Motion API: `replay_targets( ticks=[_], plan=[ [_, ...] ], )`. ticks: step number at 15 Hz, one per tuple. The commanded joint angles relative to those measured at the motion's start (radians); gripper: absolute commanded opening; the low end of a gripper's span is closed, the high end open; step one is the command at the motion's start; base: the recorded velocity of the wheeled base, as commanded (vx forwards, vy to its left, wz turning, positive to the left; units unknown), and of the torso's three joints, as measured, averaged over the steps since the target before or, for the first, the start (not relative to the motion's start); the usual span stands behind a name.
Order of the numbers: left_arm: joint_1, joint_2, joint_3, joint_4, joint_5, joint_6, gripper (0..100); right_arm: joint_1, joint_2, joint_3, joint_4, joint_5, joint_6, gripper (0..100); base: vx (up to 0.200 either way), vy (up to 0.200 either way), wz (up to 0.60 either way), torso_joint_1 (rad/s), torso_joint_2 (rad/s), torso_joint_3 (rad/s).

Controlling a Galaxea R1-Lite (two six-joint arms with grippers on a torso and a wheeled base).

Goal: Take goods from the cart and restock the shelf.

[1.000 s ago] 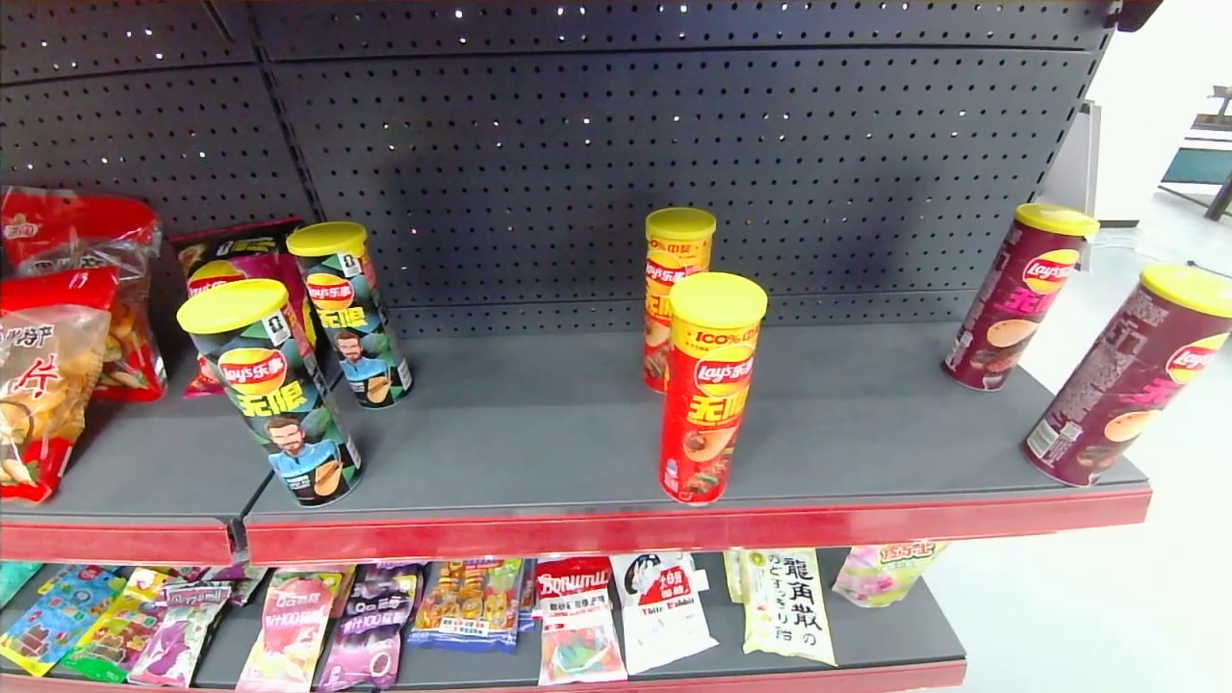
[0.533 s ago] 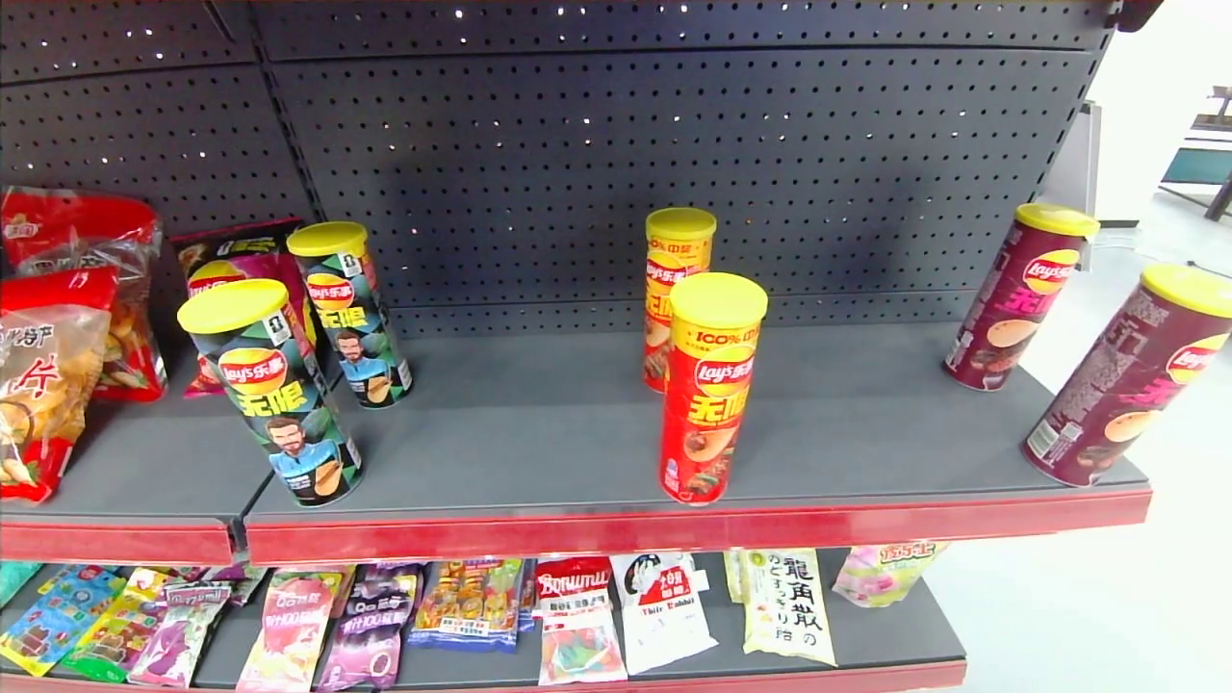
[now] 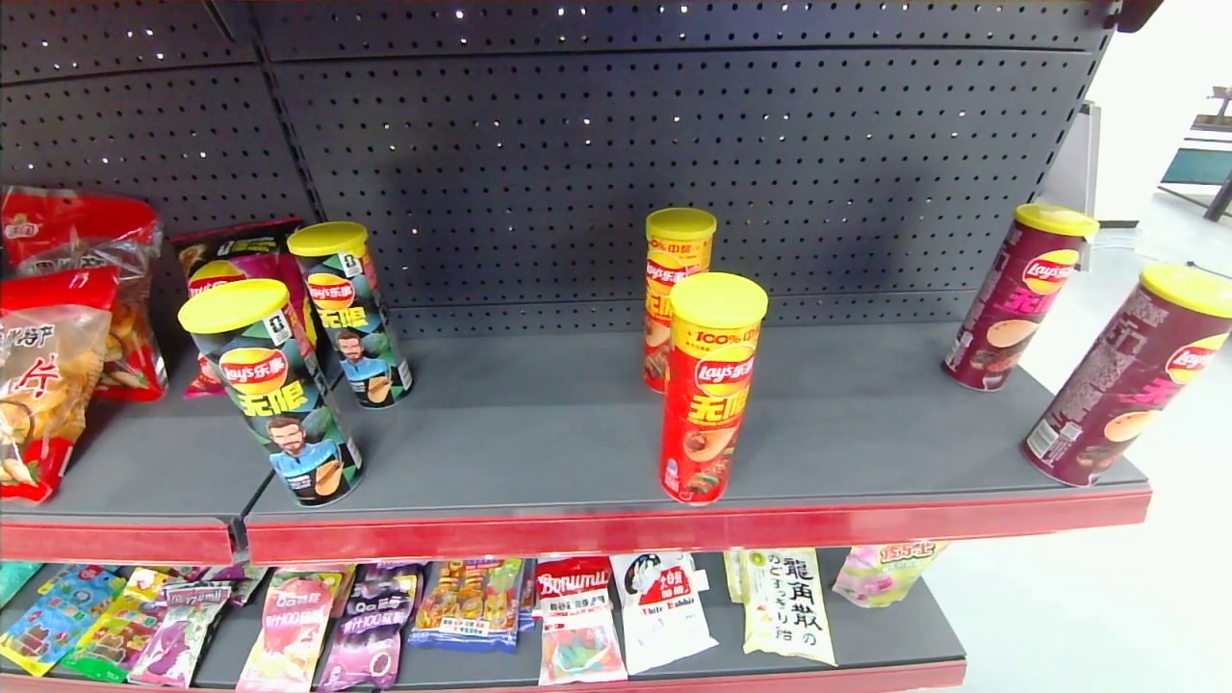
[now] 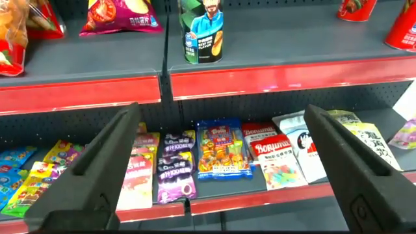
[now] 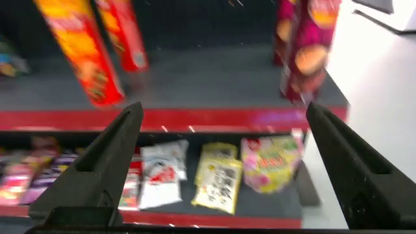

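Note:
The grey shelf (image 3: 568, 423) holds chip cans with yellow lids. Two green-and-black cans (image 3: 269, 390) stand at the left, two red cans (image 3: 710, 385) in the middle and two maroon cans (image 3: 1121, 375) at the right end. My left gripper (image 4: 222, 114) is open and empty, below and in front of the front green-and-black can (image 4: 203, 32), facing the lower shelf's packets (image 4: 221, 153). My right gripper (image 5: 224, 110) is open and empty, facing the shelf edge between a red can (image 5: 81, 55) and the maroon cans (image 5: 305, 58).
Snack bags (image 3: 58, 318) crowd the shelf's left end. Flat candy and snack packets (image 3: 577, 616) lie along the lower shelf. A red lip (image 3: 693, 525) runs along the shelf front. Bare shelf lies between the can groups. Open floor (image 3: 1088, 616) is at the right.

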Motion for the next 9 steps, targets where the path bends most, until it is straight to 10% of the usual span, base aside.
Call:
replay_targets(
  ticks=[1, 9],
  plan=[
    [0.0, 0.0, 0.0, 0.0, 0.0, 0.0, 100, 0.253, 0.526, -0.265, -0.001, 0.1, -0.024, 100, 0.0, 0.0, 0.0, 0.0, 0.0, 0.0],
    [0.0, 0.0, 0.0, 0.0, 0.0, 0.0, 100, 0.398, 1.18, -0.3, -0.252, 0.1, -0.03, 100, 0.0, 0.0, 0.0, 0.0, 0.0, 0.0]
  ],
)
